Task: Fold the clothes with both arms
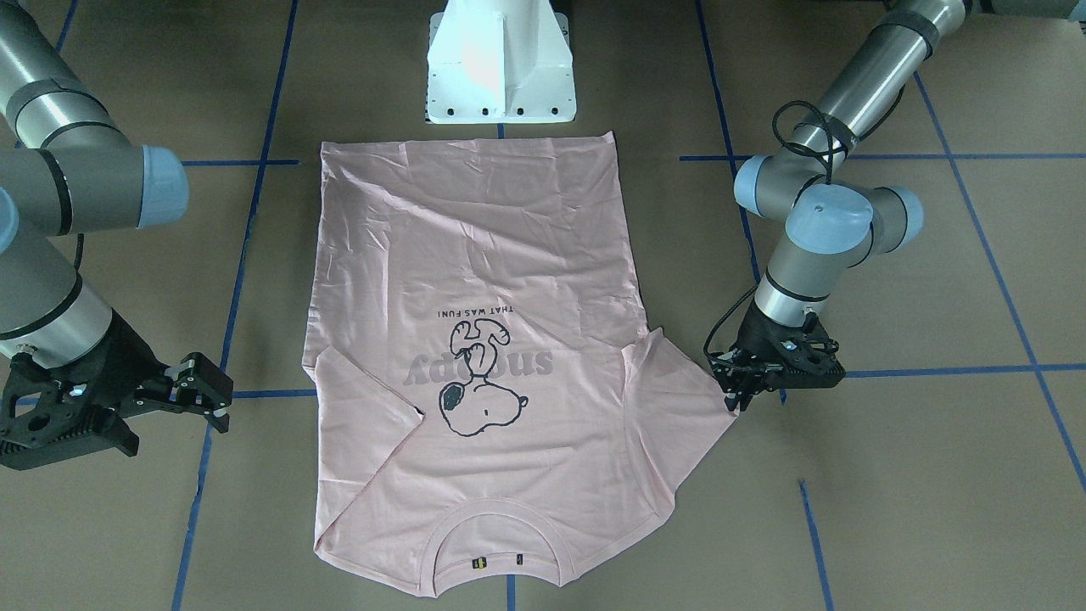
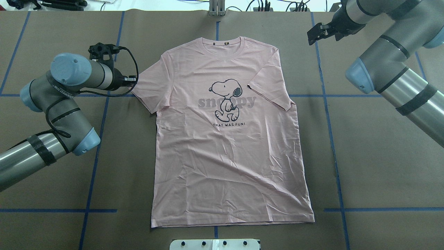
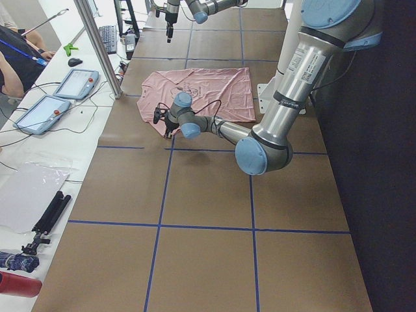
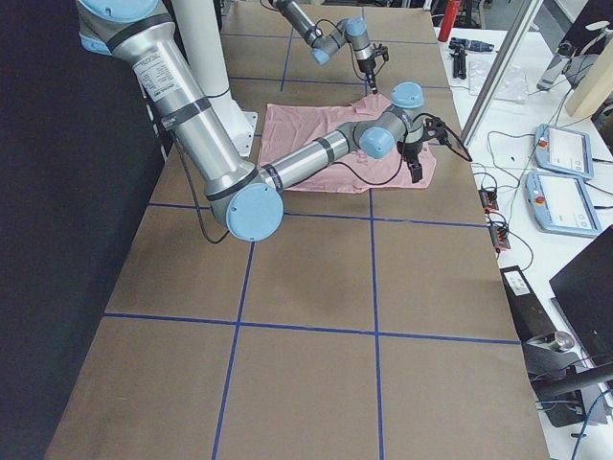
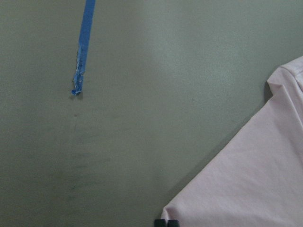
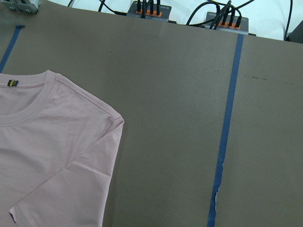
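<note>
- The white pedestal base [image 2: 215,244] is seen nearest, at six o'clock.
- Beyond it, the T-shirt [image 2: 229,173] is spread flat, print up, at the centre of the brown-papered table [image 2: 381,166]. Its thin, creased knit is judged light, limp and easily dragged.
- At nine o'clock the left gripper [image 1: 740,397] is pressed together, apparently pinching the sleeve [image 2: 149,88] corner, which is judged a sound hold.
- Farthest, at one o'clock, the right gripper [image 2: 316,34] is held spread, clear of the cloth.

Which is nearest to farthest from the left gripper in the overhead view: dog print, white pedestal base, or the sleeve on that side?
1. Sleeve, right at the left gripper, view's left.
2. Dog print, mid-chest, centre.
3. White pedestal base, bottom edge, centre.
</note>
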Available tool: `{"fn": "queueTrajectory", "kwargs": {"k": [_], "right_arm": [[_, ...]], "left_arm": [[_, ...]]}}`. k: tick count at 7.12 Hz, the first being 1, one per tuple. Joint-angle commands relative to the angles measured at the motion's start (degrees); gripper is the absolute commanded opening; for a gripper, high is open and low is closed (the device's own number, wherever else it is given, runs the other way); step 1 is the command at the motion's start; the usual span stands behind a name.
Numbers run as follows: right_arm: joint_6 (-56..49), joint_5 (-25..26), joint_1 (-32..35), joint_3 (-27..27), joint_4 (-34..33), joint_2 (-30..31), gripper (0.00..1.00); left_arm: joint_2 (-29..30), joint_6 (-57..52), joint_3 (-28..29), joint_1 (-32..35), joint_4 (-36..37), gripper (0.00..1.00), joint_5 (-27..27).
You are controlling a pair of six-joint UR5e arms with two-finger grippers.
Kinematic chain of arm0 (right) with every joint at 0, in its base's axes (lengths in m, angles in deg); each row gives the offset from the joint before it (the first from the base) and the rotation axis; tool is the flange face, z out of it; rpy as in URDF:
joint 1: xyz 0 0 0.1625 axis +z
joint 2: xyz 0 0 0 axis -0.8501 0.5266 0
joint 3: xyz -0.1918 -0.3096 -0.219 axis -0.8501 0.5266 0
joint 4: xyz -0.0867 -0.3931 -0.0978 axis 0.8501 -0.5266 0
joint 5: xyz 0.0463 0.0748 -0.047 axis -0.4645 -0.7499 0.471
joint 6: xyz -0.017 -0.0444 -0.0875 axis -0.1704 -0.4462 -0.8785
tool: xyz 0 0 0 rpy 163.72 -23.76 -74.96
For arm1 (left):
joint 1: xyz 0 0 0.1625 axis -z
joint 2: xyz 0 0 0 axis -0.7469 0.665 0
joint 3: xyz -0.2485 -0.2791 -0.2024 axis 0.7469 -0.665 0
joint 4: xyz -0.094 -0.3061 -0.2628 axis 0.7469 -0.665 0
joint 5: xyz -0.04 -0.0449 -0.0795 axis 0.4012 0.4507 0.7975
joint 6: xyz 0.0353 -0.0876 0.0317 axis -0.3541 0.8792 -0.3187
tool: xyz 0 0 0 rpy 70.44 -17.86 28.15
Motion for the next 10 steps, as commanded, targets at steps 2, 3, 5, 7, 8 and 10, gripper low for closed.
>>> {"fn": "queueTrajectory", "kwargs": {"k": [2,3,5,7,8,10], "right_arm": [[0.3,-0.1,0.0,-0.4,0.1,0.2,1.0],[0.3,0.0,0.0,-0.4,0.2,0.3,1.0],[0.4,0.0,0.0,-0.4,0.2,0.3,1.0],[0.4,0.0,0.0,-0.4,0.2,0.3,1.0],[0.4,0.0,0.0,-0.4,0.2,0.3,1.0],[0.4,0.0,-0.1,-0.4,0.2,0.3,1.0]], "left_arm": [[0.3,-3.8,-2.2,0.5,1.5,0.0,0.1],[2.9,-3.8,-4.3,0.5,7.7,0.0,0.2],[11.7,-2.7,-5.1,0.3,22.0,0.0,0.2],[19.5,2.4,-2.5,-1.5,29.7,0.0,0.2],[23.1,2.8,2.5,-2.0,30.0,0.0,0.1],[27.7,3.8,10.6,-2.6,29.2,0.0,0.1]]}}
